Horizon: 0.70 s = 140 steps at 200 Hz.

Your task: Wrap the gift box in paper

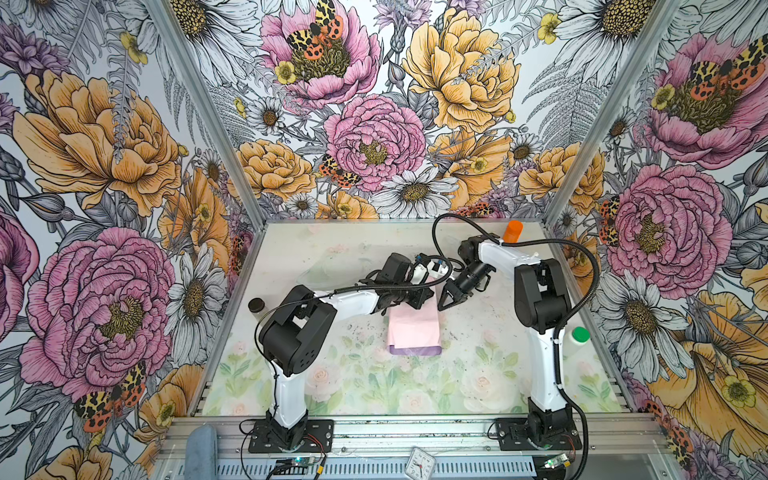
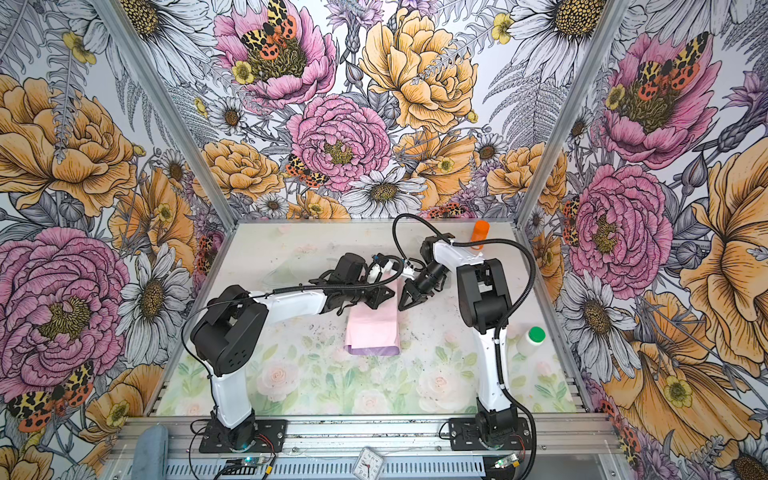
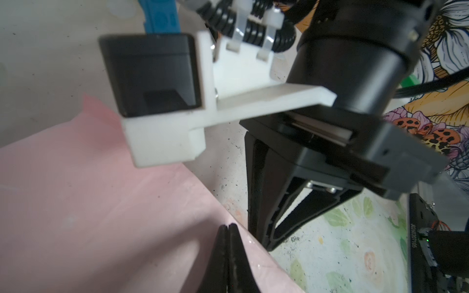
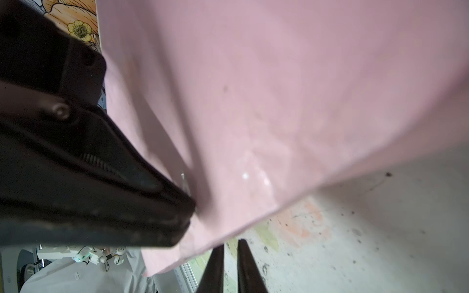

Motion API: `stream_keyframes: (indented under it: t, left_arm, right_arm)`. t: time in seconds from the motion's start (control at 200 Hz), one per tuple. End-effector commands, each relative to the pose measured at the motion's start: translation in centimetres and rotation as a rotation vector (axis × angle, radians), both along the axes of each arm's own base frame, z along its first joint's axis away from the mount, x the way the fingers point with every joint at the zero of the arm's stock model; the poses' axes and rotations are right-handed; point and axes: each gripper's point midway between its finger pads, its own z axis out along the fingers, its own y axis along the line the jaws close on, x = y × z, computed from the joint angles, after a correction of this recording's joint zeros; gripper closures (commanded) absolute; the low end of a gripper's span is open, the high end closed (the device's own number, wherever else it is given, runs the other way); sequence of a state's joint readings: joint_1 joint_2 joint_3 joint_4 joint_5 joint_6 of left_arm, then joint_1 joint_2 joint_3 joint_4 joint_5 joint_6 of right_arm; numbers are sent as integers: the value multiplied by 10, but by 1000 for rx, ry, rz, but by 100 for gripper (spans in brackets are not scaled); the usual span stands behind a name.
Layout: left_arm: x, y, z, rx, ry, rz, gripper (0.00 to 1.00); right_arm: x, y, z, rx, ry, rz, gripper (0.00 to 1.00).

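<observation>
- Paper mid-worktop, pink face up, folded into a long packet running near side to far, lilac strip along the near edge.
- Left gripper on its far end by the right-hand edge, jaws together; pinching or merely pressing, unclear.
- Right gripper just beside that edge, off the paper, jaws a slit apart, empty.
- Gift box unseen, presumably inside the fold; far end hidden by the arms.

An orange cylinder, green-capped bottle, dark lid and small clock lie around the floral mat.
</observation>
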<state>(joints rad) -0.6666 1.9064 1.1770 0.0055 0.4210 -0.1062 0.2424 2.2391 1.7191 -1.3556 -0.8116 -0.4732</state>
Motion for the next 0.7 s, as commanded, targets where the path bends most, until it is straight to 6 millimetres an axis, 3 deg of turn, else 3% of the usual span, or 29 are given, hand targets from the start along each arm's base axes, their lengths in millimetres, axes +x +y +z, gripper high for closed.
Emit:
stream_keyframes:
  t: [0.0,0.13,0.26,0.38,0.4,0.48,0.58,0.695]
  left_arm:
    - [-8,24,-36,132,63,61,100]
    - [-8,23,-32,127,56,61,100]
    - [-5,20,-13,99,26,65,99]
    - [2,15,17,55,-20,85,86]
    - [3,15,38,24,-51,90,84]
    - [6,17,66,-12,-85,120,75]
    - [10,29,91,-35,-89,198,63]
    - [16,61,93,-7,-15,350,55]
  right_arm:
    - [9,7,12,54,-69,-33,86]
    - [14,7,14,61,-123,-75,86]
    - [29,-12,18,-7,-213,-195,83]
    - [40,-34,38,-72,-315,-335,73]
    - [40,-37,41,-84,-329,-357,71]
    - [39,-43,54,-115,-371,-428,62]
    - [40,-52,70,-171,-419,-549,54]
    - [42,-56,80,-202,-423,-723,51]
